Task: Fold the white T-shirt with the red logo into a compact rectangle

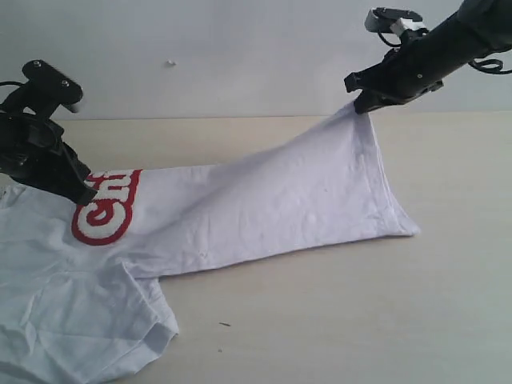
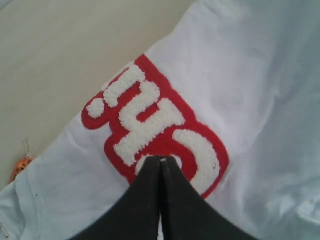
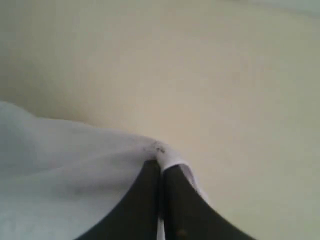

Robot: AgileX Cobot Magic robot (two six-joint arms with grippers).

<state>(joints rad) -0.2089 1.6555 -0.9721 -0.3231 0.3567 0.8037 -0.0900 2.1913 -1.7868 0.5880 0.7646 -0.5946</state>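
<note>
**Carry the corner slowly**

My right claw (image 1: 362,102) is pinching a corner of the white T-shirt (image 1: 280,208) up off the table (image 1: 360,320), near the far edge. My left claw (image 1: 86,194) is sitting shut at the red logo (image 1: 108,210). I should be pulling smoothly, not tugging.

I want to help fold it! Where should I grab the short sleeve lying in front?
Pinch the sleeve at its hemmed cuff, near the corner, coming in from the bare table on the exterior view's right. The cuff lies flat with its edge facing that way, and nothing covers it.
</note>
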